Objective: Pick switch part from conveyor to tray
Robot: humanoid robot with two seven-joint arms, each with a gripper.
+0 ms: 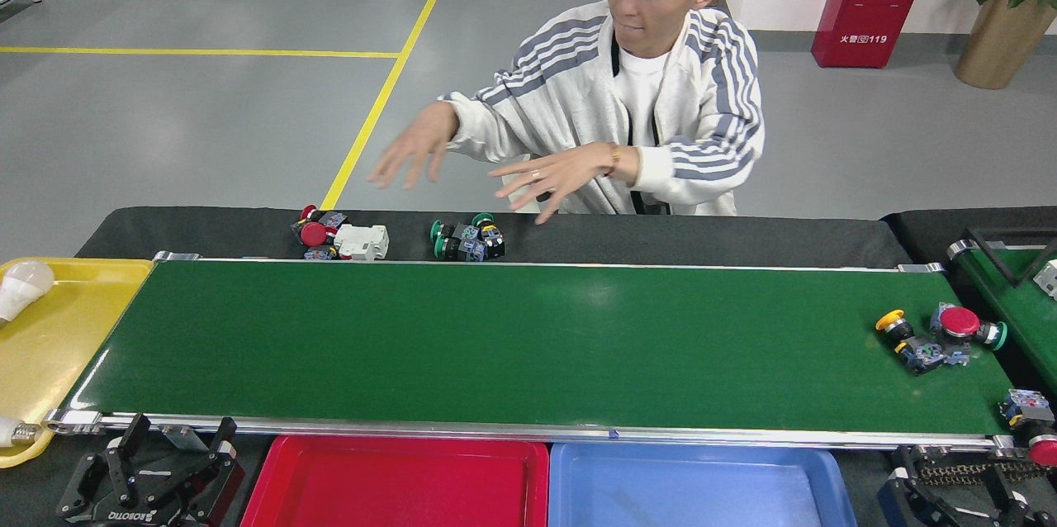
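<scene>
A grey workshop floor with yellow lines lies behind a black-covered surface [578,239] that carries the conveyor [495,345], with a yellow tray [58,329] holding a light bulb [21,287] at its left end. At the near left the left end effector [149,481] rests below the belt rail with its fingers spread and nothing in them, beside the red tray [396,481] and then the blue tray [702,486], while a person [644,106] behind waves both hands above two piles of parts. Far right on the belt lie the switch parts [937,337], bunched and touching, so a grasp could catch two or knock one off the edge, and the right end effector [950,502] is cut off by the frame, so I cannot tell its opening.
</scene>
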